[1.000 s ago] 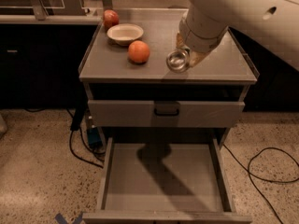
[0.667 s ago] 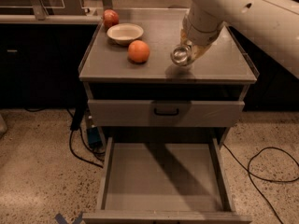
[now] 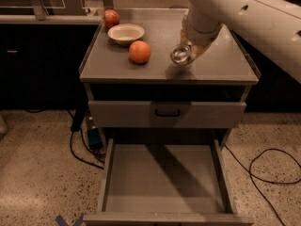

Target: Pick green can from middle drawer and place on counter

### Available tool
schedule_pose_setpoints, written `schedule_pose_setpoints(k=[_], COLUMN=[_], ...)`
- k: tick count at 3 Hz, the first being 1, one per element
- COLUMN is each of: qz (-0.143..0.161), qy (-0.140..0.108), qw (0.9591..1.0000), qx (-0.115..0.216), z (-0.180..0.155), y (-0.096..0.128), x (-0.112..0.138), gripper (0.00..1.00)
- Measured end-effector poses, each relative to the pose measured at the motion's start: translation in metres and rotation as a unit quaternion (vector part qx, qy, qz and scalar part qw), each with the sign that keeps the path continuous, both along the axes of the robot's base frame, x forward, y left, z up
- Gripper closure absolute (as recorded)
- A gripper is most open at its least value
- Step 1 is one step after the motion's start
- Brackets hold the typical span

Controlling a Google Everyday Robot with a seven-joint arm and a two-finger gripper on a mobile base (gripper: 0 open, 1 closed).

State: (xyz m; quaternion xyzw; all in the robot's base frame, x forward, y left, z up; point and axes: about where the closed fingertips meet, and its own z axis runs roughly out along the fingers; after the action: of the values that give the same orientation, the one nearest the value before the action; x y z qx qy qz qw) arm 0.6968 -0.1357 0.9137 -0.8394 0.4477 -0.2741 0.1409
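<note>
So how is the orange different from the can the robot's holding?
The orange is round and dull orange; the green can shows a shiny silver end. The orange rests on the counter all by itself; the green can is held tilted in the gripper, which is over the counter next to the orange, with a shadow underneath. Both are up at the counter, not down in the open middle drawer.
</note>
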Motion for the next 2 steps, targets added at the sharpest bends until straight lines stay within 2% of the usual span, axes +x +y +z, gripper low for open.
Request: schedule_pose_setpoints(k=[1,2], qz=[0.007,0.019], qy=[-0.014,-0.009], qw=[0.9998,0.9995], qx=[-0.011,-0.023], z=[-0.005,-0.016], y=[-0.001,-0.001], x=[0.02,0.041], gripper=[1.0,1.0])
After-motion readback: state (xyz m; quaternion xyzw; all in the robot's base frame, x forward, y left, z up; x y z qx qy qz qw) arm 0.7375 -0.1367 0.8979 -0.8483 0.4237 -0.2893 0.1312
